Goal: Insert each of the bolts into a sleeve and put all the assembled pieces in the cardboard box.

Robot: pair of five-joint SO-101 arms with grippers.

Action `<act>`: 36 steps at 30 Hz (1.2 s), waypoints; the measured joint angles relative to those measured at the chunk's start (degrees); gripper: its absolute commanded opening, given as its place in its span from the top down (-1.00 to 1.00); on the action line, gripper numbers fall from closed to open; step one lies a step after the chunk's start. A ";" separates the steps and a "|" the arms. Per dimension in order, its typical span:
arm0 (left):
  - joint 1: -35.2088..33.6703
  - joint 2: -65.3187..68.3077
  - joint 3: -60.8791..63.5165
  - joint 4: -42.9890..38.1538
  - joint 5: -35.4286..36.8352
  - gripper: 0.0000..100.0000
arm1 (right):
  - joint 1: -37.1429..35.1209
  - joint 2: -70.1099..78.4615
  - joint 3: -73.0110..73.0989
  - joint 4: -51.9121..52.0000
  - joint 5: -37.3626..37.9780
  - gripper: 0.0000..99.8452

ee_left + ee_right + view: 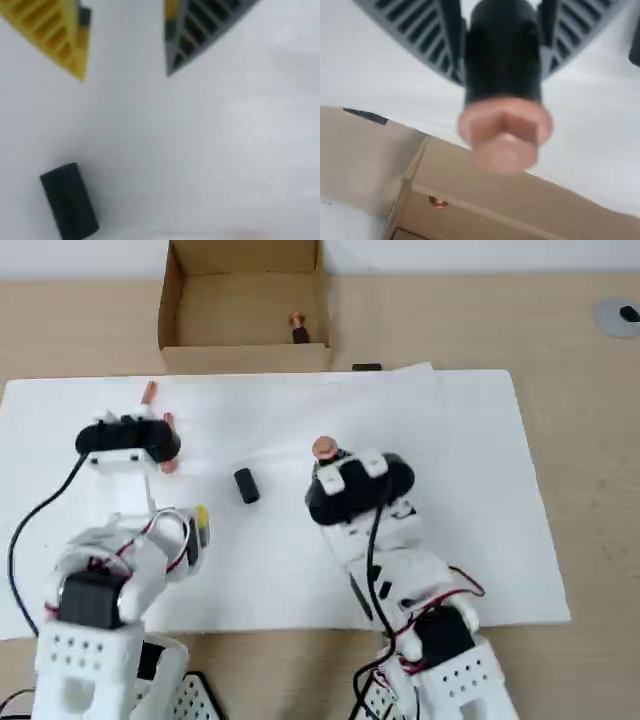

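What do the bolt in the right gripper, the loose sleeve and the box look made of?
Bolt in the held sleeve: copper-coloured, smooth head with soft sheen; likely metal, possibly plated.
Loose sleeve: matte black, no glint; probably plastic or rubber.
Box: plain brown cardboard, dull, with folded walls.

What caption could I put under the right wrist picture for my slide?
Right gripper holds a copper bolt in its black sleeve, with the cardboard box beyond.
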 measured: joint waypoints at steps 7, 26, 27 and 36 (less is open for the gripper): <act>-0.35 2.20 8.62 -9.85 0.18 0.76 | 0.00 26.73 -18.64 0.00 0.09 0.98; -0.35 2.37 21.80 -27.25 0.09 0.76 | 5.01 103.91 -81.67 -17.76 4.84 0.98; -0.35 2.37 22.42 -27.69 0.09 0.76 | 5.54 107.16 -84.66 -18.02 2.90 0.98; -0.35 2.37 29.63 -36.13 0.09 0.76 | 7.65 131.52 -111.03 -15.38 -11.60 0.98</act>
